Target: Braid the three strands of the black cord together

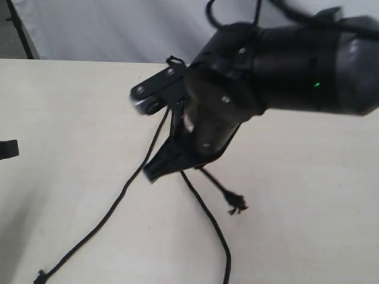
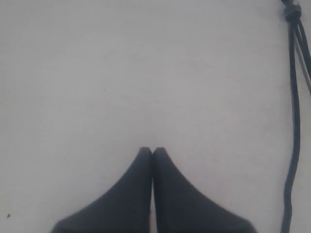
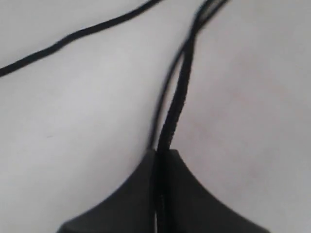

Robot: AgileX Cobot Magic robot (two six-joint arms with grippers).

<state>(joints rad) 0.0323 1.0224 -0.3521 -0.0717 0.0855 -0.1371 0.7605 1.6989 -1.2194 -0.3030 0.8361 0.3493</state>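
Matte black right arm (image 1: 296,65) with screws (image 1: 225,99), small whitish patch, tapered end effector (image 1: 152,171)

A broad, flat, pale cream table top (image 1: 65,112) with a smooth matt surface fills most of the exterior view; its far edge runs straight across the upper part of that view; behind it hangs a white, faintly creased fabric backdrop (image 1: 112,26); at the far left a thin dark upright bar (image 1: 21,29) slants along the backdrop's edge; both wrist views show the same table top as plain pale ground; a tiny dark speck (image 2: 8,215) sits on it.
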